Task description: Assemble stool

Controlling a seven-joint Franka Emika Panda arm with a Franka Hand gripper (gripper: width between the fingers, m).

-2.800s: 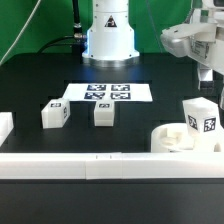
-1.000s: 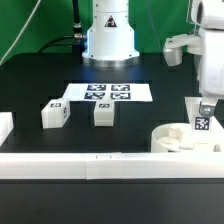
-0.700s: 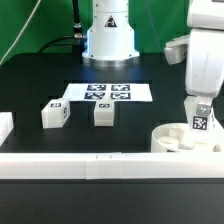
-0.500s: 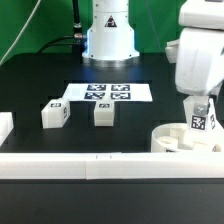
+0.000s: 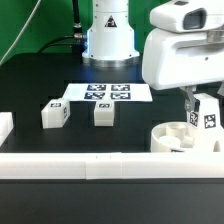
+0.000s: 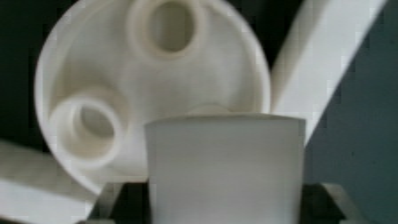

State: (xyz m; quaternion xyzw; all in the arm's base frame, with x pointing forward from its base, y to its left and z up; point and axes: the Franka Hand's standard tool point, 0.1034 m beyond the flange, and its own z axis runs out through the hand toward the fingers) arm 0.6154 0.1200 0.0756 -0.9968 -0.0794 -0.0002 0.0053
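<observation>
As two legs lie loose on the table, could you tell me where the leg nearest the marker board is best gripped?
Probably from straight above, fingers closing on the two flat opposite sides of the leg: it is blocky, sits flat, and stands apart from the other loose leg and the marker board, leaving room beside it.

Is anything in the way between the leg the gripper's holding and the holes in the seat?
Nothing visible. The gripper holds the leg already standing in the seat's third hole, and the two holes the wrist view shows look empty.
</observation>
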